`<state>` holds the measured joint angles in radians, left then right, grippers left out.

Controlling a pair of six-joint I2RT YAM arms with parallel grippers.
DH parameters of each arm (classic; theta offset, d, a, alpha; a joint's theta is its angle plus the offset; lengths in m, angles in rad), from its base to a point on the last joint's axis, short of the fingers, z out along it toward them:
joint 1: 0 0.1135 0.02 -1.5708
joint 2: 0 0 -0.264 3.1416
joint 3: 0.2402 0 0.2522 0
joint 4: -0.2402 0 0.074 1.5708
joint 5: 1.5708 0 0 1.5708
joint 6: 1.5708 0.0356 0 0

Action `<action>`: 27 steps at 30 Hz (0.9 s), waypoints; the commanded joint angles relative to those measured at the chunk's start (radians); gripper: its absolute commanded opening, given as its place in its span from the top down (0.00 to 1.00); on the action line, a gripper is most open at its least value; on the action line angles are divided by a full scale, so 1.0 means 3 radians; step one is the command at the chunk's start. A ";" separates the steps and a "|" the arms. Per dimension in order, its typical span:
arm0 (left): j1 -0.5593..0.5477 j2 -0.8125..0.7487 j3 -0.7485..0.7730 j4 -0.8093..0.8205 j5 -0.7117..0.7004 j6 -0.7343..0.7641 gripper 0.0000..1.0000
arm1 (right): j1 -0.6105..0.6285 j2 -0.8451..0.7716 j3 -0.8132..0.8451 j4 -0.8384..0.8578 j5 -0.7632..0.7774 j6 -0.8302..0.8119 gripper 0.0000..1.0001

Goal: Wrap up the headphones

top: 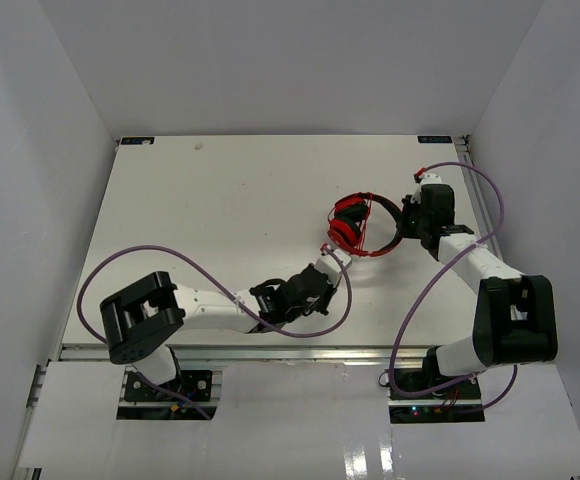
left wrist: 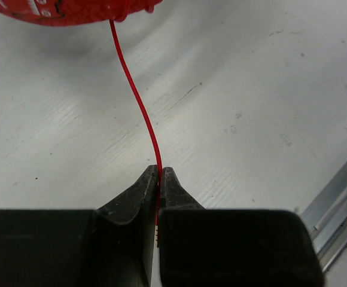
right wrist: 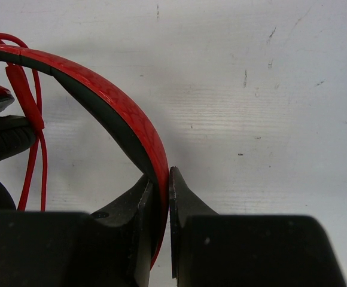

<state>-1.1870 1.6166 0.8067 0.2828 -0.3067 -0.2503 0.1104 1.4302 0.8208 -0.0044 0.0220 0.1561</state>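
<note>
The red headphones (top: 355, 225) with black padding are held up above the right half of the table. My right gripper (top: 407, 216) is shut on their red band (right wrist: 110, 104), which curves away to the left from between the jaws (right wrist: 160, 179). Loops of the thin red cord (right wrist: 33, 149) hang over the band near the black ear cup (right wrist: 3, 140). My left gripper (top: 328, 268) sits just in front of the headphones, shut on the red cord (left wrist: 139, 101). The cord runs taut from between my left gripper's tips (left wrist: 160, 170) up to the red ear cup (left wrist: 66, 11). The plug is hidden.
Purple robot cables (top: 170, 255) loop over the table beside each arm. White walls (top: 45, 130) enclose the table on three sides. A metal rail (left wrist: 341, 197) runs along the table's near edge.
</note>
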 commanded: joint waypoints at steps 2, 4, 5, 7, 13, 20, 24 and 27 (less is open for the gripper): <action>-0.0027 -0.0267 0.0072 -0.0286 0.0470 0.0227 1.00 | -0.0004 0.0064 0.0025 0.0360 -0.0034 0.0051 0.92; -0.0027 -0.0220 0.0220 -0.0413 0.0683 0.0282 1.00 | 0.0018 0.0105 0.0030 0.0378 -0.0039 0.0036 0.92; -0.0027 -0.0186 0.0296 -0.0467 0.0739 0.0309 1.00 | 0.0040 0.0121 0.0030 0.0379 -0.0042 0.0024 0.92; -0.0027 -0.0117 0.0464 -0.0546 0.0842 0.0369 1.00 | 0.0082 0.0148 0.0030 0.0396 -0.0043 -0.0033 0.92; 0.0073 -0.0025 0.0836 -0.0736 0.0781 0.0573 1.00 | 0.0214 0.0147 -0.0051 0.0454 -0.0189 -0.0319 0.92; 0.0419 0.0091 0.1044 -0.0842 0.0985 0.0678 1.00 | 0.0380 0.0153 -0.0149 0.0407 -0.0336 -0.0714 0.92; 0.0583 0.0322 0.1276 -0.0922 0.1205 0.0721 1.00 | 0.0511 0.0240 -0.0103 0.0353 -0.0344 -0.0773 0.92; 0.0635 0.0456 0.1389 -0.0925 0.1240 0.0743 1.00 | 0.0572 0.0293 -0.0070 0.0331 -0.0380 -0.0770 0.92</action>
<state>-1.0144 1.7230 1.1602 0.0281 0.0034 -0.0522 0.2553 1.4992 0.7700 0.0341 -0.0425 -0.0622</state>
